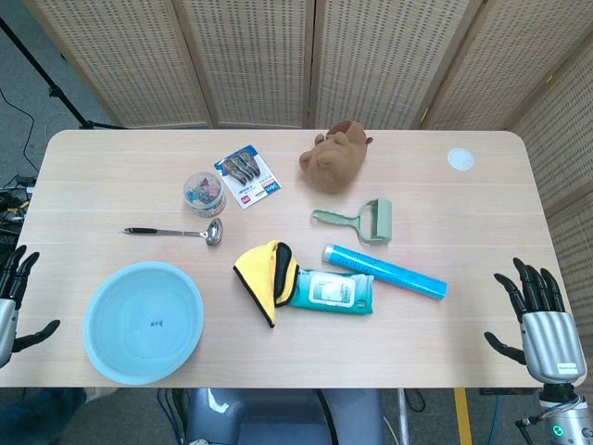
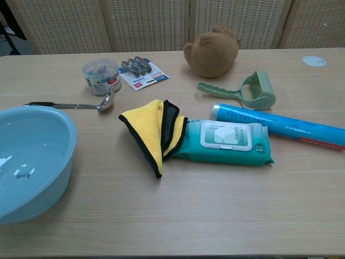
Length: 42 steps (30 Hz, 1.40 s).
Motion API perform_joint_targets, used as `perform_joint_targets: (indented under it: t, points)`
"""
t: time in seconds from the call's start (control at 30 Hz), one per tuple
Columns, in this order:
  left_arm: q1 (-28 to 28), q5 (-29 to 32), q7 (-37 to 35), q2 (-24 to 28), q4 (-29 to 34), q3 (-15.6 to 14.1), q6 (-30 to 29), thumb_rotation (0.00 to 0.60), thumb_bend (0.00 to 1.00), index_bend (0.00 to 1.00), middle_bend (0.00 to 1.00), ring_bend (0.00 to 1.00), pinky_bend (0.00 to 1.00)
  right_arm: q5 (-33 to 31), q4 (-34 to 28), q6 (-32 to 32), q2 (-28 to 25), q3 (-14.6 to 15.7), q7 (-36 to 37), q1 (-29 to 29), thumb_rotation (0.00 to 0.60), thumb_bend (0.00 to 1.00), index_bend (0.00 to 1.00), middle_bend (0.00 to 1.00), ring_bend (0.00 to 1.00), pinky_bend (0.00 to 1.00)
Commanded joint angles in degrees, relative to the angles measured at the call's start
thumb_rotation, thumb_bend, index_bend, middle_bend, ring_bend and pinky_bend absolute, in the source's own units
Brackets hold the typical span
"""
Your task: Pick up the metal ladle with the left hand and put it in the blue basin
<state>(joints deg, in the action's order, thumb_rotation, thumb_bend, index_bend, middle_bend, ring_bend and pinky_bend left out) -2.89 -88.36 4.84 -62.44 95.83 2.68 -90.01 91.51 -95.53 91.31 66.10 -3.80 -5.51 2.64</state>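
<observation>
Task not started: metal ladle [image 1: 176, 232] lies on worktop [image 1: 445, 352] just behind blue basin [image 1: 143, 321]; left hand [image 1: 13, 298] released, holding nothing, beside basin.

Left hand [image 1: 13, 301] cut by head view's left edge, blue basin [image 2: 32, 156] clipped lower left in chest view, blue tube [image 2: 280, 127] cropped at right.

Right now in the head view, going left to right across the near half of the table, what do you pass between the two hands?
Left hand → blue basin → yellow cloth → pack of wet wipes → blue tube → right hand.
</observation>
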Motion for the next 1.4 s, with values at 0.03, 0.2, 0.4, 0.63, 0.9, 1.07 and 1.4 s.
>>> perform_joint_targets:
  t: [0.03,0.2,0.4,0.63,0.9,1.07,1.4]
  points:
    - [0.03,0.05,0.07,-0.01,-0.02,-0.02,0.01,0.6,0.0,0.0,0.0,0.0,0.0,0.01,0.0,0.0,0.0,0.0,-0.02,0.0,0.6,0.0,0.15,0.0,0.0,0.0]
    - [0.05,-0.02,-0.4,0.24,-0.05,0.07,-0.13,0.6,0.0,0.0,0.0,0.0,0.0,-0.04,-0.27,0.01,-0.11,-0.02,0.19,-0.05,0.6,0.0,0.15,0.0,0.0,0.0]
    - [-3.85,0.33,-3.49,-0.7,-3.72,3.85,1.57,0.6,0.0,0.0,0.28,0.19,0.08,-0.41,-0.73,0.09,-0.44,-0.29,0.79,-0.1,0.6,0.0,0.15,0.0,0.0,0.0]
    - [-13.41,2.65,-9.28,-1.33,-11.36,8.56,12.36,0.6,0.0,0.0,0.88,0.85,0.86,-0.83,-0.68,-0.45,-0.41,-0.3,0.79,0.01,0.6,0.0,0.15,0.0,0.0,0.0]
    - [-24.3,8.01,-10.47,-5.03,-23.56,8.8,31.71,0.6,0.0,0.0,0.96,0.94,0.98,-1.68,-0.04,-1.57,0.27,-0.31,-0.09,0.34,0.6,0.0,0.15,0.0,0.0,0.0]
    - [-27.43,11.03,-10.27,-9.4,-30.31,8.78,37.0,0.6,0.0,0.09,0.96,0.94,0.98,-2.7,0.48,-2.38,0.7,-0.52,-0.61,0.58,0.6,0.0,0.15,0.0,0.0,0.0]
    - [-31.73,14.24,-11.06,-16.93,-39.65,8.3,44.25,0.6,0.24,0.33,0.96,0.94,0.98,-4.06,1.25,-3.51,1.32,-0.76,-1.19,0.93,0.6,0.0,0.15,0.0,0.0,0.0]
